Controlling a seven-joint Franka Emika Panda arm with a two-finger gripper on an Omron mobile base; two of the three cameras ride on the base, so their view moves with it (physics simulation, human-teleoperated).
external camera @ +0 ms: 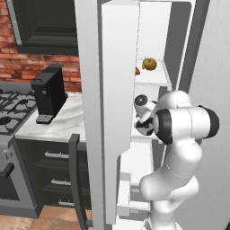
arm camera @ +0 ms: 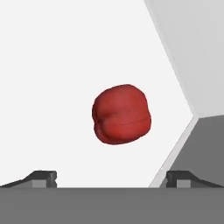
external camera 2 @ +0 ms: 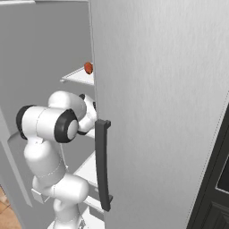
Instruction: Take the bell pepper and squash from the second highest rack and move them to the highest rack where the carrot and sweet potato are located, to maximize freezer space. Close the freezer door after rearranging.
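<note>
The gripper (arm camera: 112,179) has its two tips far apart and holds nothing. The red bell pepper (arm camera: 121,114) sits on a white rack of the freezer (external camera: 155,36), right in front of the tips but not touching them. The pepper looks round and smooth, so it could roll away or slip out if the tips close off to one side. The arm is deep inside, so it might bump a rack. The freezer door (external camera: 112,112) hides a lot. A yellow-orange thing (external camera: 149,64) sits on the rack above; I cannot tell what it is
</note>
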